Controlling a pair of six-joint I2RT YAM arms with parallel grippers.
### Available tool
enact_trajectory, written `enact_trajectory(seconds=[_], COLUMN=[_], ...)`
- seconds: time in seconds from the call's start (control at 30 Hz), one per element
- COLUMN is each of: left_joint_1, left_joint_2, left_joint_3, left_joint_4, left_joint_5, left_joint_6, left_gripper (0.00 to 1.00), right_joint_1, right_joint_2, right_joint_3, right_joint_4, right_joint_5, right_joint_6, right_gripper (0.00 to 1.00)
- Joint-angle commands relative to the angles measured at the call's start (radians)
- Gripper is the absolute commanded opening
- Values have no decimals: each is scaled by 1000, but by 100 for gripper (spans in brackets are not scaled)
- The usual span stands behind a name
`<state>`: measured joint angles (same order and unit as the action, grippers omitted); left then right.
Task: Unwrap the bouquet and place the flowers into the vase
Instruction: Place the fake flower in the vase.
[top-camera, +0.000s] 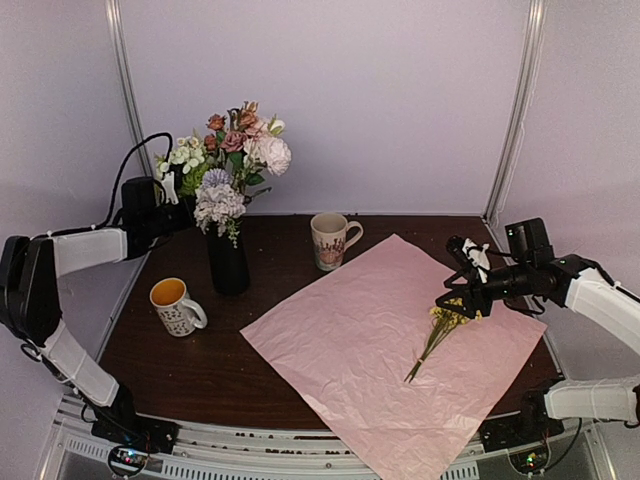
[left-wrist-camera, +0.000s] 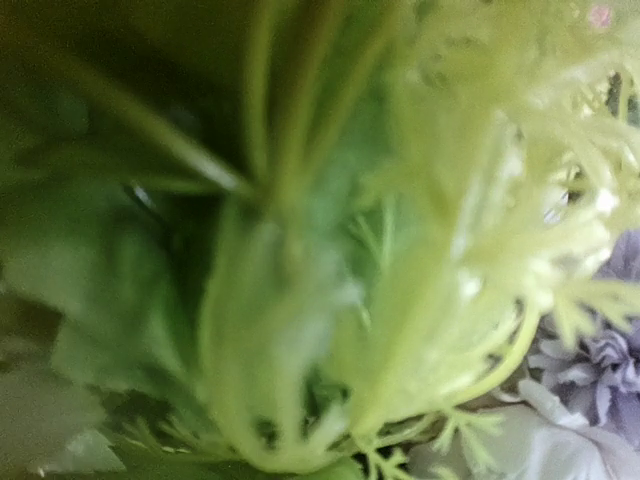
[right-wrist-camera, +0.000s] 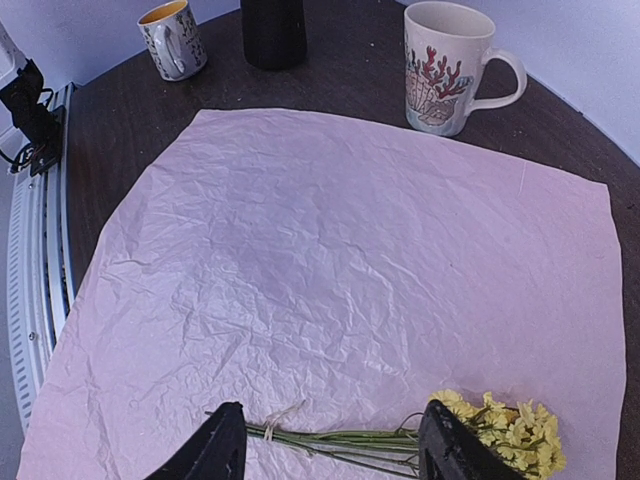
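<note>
Hovering above yellow sprig on pink paper with right gripper, jaws apart; advising closing mid-stem, lifting level. Other flowers sitting in black vase; left gripper among them, grip unreadable.

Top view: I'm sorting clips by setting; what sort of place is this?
Probably a robot test booth: plain walls on metal posts enclose a dark table, with a metal rail at its near edge.

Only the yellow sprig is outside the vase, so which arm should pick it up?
Right. The right gripper hangs open over the yellow sprig on the pink paper, well above the stems. The left gripper is across the table, among the flowers in the vase.
</note>
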<state>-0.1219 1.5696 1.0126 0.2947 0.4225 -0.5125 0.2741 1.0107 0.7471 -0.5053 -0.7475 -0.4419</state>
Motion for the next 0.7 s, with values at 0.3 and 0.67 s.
enact_trajectory(seconds=[0.3,0.67], left_joint_1=[-6,-6], left_joint_2=[-237,-297], left_joint_3=[-64,-12], left_joint_4=[-169,-220], left_joint_5=[-143,-206], left_joint_6=[35,21], left_gripper=[37,41], right_joint_1=[-4,-2], right_joint_2=[18,26], right_joint_3=[25,33], right_joint_4=[-1,-7], right_joint_5=[-2,0], right_joint_6=[0,-4], right_gripper=[59,59])
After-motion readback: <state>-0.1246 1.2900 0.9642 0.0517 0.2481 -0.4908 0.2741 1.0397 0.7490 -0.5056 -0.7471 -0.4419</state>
